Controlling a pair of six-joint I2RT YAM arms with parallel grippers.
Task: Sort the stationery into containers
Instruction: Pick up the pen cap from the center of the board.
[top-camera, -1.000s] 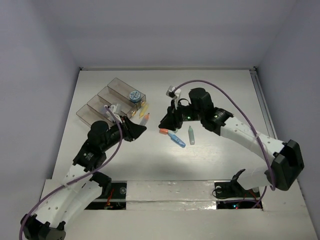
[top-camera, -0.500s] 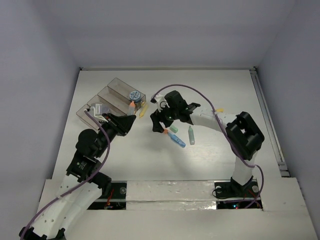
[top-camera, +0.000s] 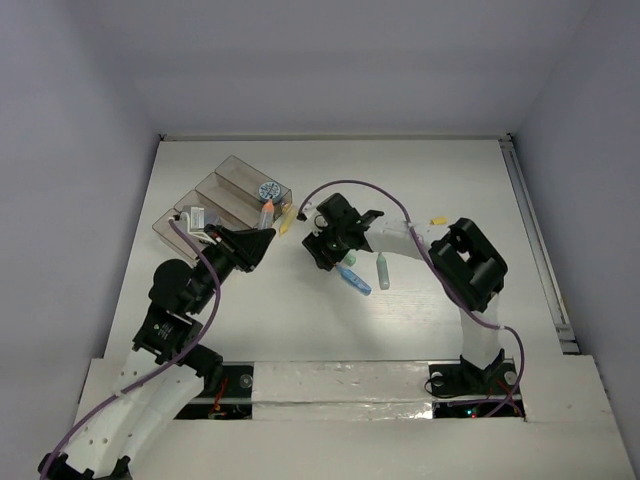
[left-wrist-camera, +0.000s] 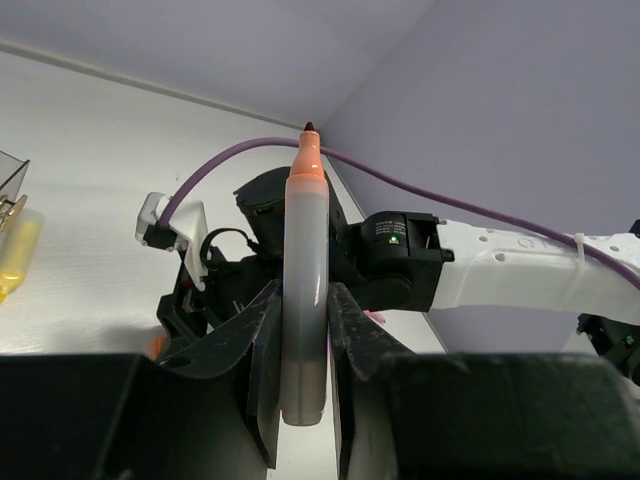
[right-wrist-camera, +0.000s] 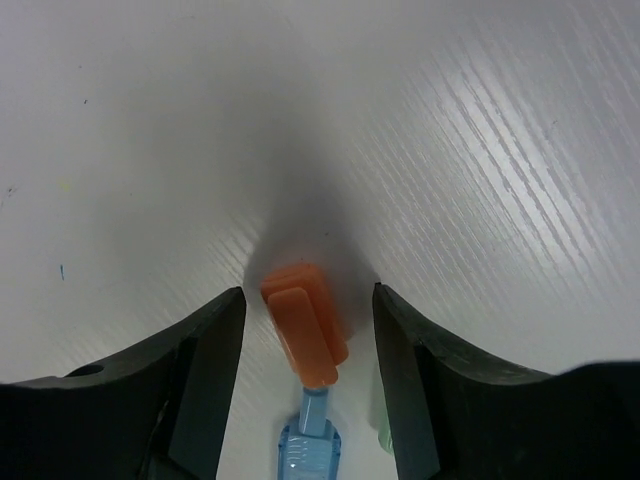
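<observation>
- The left end effector (left-wrist-camera: 305, 345) is pressed together on a grey translucent pen with an orange tip (left-wrist-camera: 305, 270). It pinches the lower barrel, and the pen stands straight out past the fingers (left-wrist-camera: 262, 345) with its tip away from the wrist.
- The right end effector (right-wrist-camera: 307, 293) is spread, with one finger on each side of a short orange cap (right-wrist-camera: 305, 325) that lies on the white desk (right-wrist-camera: 480, 150). A gap shows on both sides, so neither finger touches the cap.
- Just behind the cap, toward the wrist, a blue translucent pen (right-wrist-camera: 310, 445) meets it end to end; whether the two are joined cannot be told.
- A pale green sliver (right-wrist-camera: 384, 437) shows by one finger of the right end effector. It is cut off, so what it is cannot be made out.
- Seen from above, a row of clear smoky plastic boxes (top-camera: 205, 205) sits just beside the left end effector.
- A round bluish tape roll (top-camera: 268, 190) sits at the end of the farthest box; whether it is inside or on the rim is unclear.
- A yellow translucent pen (top-camera: 287, 218) lies on the desk just beyond the held pen's tip.
- The black wrist of the right arm (left-wrist-camera: 400, 260) and a purple cable (left-wrist-camera: 230, 160) fill the space ahead of the left end effector.
</observation>
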